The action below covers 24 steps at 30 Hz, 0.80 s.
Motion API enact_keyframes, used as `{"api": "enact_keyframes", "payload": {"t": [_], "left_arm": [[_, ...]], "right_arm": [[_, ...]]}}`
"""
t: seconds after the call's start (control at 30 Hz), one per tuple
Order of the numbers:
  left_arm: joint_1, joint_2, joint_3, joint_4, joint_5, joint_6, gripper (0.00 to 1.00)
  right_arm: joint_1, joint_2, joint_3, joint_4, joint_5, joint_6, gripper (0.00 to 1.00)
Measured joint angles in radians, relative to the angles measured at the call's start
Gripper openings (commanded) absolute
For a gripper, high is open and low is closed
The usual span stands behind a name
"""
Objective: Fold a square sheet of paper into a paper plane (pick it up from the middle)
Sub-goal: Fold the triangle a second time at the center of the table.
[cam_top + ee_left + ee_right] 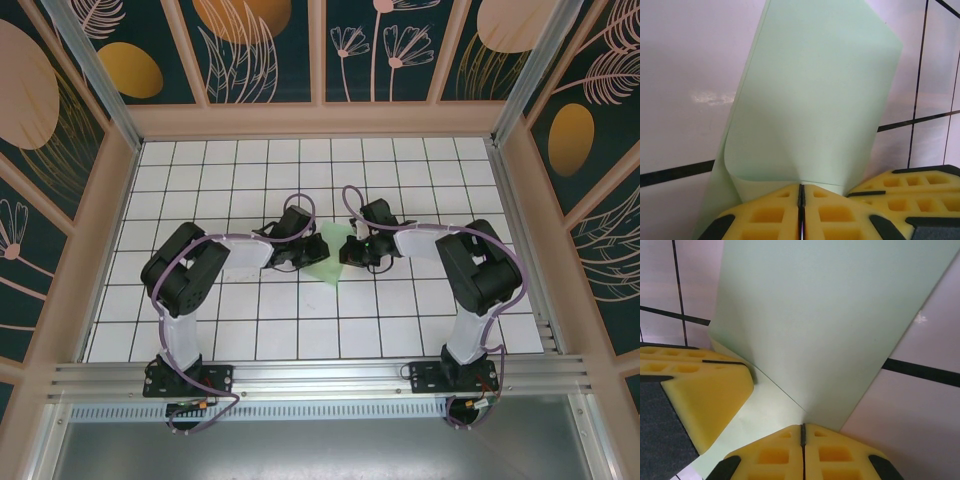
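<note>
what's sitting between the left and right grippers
The folded pale green paper, with the left gripper slightly open at it and right gripper shut on it, seen in the top view.

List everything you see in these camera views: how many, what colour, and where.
sheet of paper: one, pale green, partly folded, mid-table between the grippers
table: one, white with black grid lines, under the paper
enclosure walls: three sides, dark teal with floral print, around the table
rail: one, silver, near edge
left arm, right arm: two, black and white, reaching to centre
left gripper: one, yellow pads, slightly open at the paper
right gripper: one, yellow pads, shut on the paper
</note>
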Motion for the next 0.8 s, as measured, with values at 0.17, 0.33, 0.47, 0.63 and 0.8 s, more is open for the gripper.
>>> {"api": "enact_keyframes", "payload": {"t": [0.17, 0.33, 0.47, 0.63, 0.8], "left_arm": [[0.012, 0.0, 0.011, -0.025, -0.005, 0.04, 0.15], [0.082, 0.0, 0.031, -0.071, 0.001, 0.103, 0.15], [0.117, 0.0, 0.05, -0.092, 0.0, 0.135, 0.16], [0.122, -0.025, 0.044, -0.073, 0.038, 0.146, 0.15], [0.111, -0.09, 0.015, -0.009, 0.097, 0.14, 0.12]], "right_arm": [[0.004, 0.009, 0.011, -0.004, 0.011, -0.019, 0.07], [0.006, 0.011, 0.013, -0.004, 0.021, -0.038, 0.07], [0.008, 0.011, 0.013, -0.003, 0.023, -0.044, 0.07], [0.008, 0.011, 0.014, -0.003, 0.023, -0.044, 0.07], [0.008, 0.012, 0.016, -0.005, 0.022, -0.044, 0.07]]}}
